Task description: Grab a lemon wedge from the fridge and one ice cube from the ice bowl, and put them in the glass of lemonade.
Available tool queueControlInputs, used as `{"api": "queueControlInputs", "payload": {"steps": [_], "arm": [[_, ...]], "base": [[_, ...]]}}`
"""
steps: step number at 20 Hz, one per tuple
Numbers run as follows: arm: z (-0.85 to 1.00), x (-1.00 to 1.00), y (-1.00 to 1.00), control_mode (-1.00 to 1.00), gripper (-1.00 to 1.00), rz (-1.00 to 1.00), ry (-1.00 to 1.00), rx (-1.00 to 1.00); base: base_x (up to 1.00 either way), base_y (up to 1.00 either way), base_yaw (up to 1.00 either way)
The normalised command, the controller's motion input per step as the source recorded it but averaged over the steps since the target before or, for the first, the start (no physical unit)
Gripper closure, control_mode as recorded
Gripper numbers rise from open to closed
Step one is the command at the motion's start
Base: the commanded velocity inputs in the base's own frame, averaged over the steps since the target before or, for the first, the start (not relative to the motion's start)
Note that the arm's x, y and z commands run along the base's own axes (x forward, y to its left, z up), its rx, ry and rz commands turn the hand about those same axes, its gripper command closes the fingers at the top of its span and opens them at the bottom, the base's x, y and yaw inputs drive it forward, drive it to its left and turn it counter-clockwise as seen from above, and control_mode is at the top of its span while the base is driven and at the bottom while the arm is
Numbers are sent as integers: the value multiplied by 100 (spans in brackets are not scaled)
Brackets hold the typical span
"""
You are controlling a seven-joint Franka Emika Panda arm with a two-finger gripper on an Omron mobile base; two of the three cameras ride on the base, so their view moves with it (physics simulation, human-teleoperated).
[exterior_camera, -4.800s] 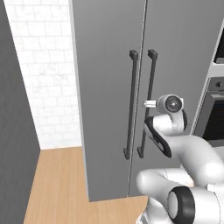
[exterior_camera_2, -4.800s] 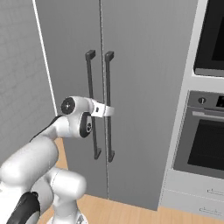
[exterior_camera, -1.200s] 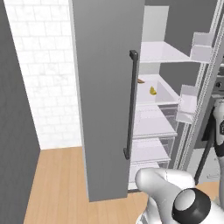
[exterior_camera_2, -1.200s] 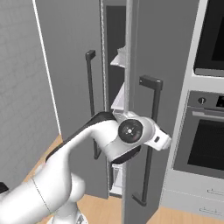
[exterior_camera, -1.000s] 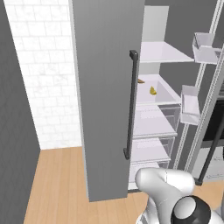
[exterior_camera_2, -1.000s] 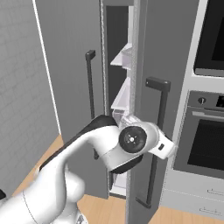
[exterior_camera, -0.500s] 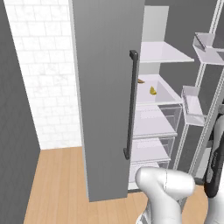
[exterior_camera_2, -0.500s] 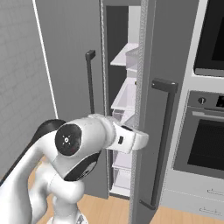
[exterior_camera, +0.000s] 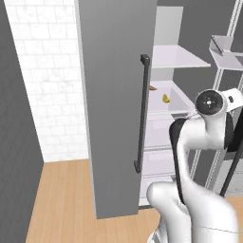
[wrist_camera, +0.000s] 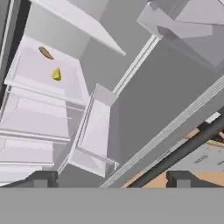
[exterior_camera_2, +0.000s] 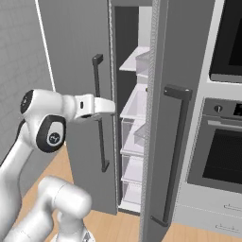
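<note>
Inside the open fridge (exterior_camera: 118,95), the lemon wedge (wrist_camera: 56,74) lies on a shelf; claw (wrist_camera: 111,178) gapes wide, empty.

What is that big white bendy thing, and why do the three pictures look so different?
It is a robot arm in a pretend kitchen. Two pictures come from cameras behind it, one on each side. The third comes from a camera on its hand, so it looks tilted. The arm faces a grey fridge whose right door is open. On a white shelf lie a tiny yellow lemon wedge and a flatter orange-brown piece. Its gripper is open and holds nothing. Beside the fridge is a black oven.
</note>
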Motion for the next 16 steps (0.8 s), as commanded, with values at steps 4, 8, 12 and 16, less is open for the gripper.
{"api": "queueControlInputs", "payload": {"steps": [4,8,12,16], "arm": [[-2,80,11,-100,-100,-8,30,-28],[-11,81,-15,-100,-100,-3,9,-14],[-16,45,-84,-100,-100,-4,11,0],[-28,44,-100,-100,-100,-7,17,0]], "base": [[0,0,0],[0,0,0],[0,0,0],[0,0,0]]}}
